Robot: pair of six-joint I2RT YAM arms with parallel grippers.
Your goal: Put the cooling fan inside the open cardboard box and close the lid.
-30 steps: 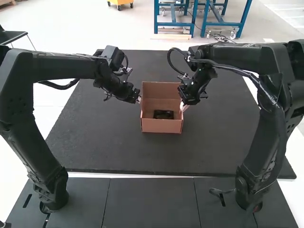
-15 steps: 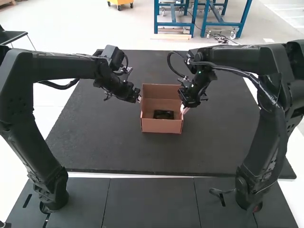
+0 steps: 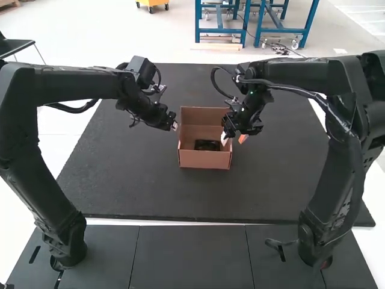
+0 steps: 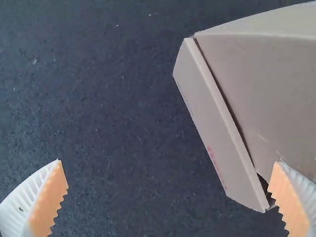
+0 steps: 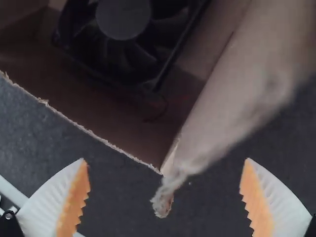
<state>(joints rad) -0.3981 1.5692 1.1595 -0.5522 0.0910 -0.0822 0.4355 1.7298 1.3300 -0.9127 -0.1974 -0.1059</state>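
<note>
well, fan in the box, lid not yet shut

so, the cardboard box (image 3: 204,158) sits open on the black mat (image 3: 120,174), about midway between my two arms. the cooling fan (image 3: 207,144) lies flat on the floor of the box, dark against the brown; from my right wrist i look straight down on its hub and blades (image 5: 123,34).

my left gripper (image 3: 171,123) hangs at the box's upper left corner with its fingers spread wide, nothing held. in my left wrist view, the gripper (image 4: 168,197) has the edge of a cardboard flap (image 4: 217,133) just beside one orange pad, and bare mat between the fingers.

my right gripper (image 3: 233,135) is over the box's right wall, also spread wide and holding nothing. the ragged corner of the right flap (image 5: 237,89) sits between its fingers (image 5: 163,197), touching neither pad as far as i can tell.
</note>
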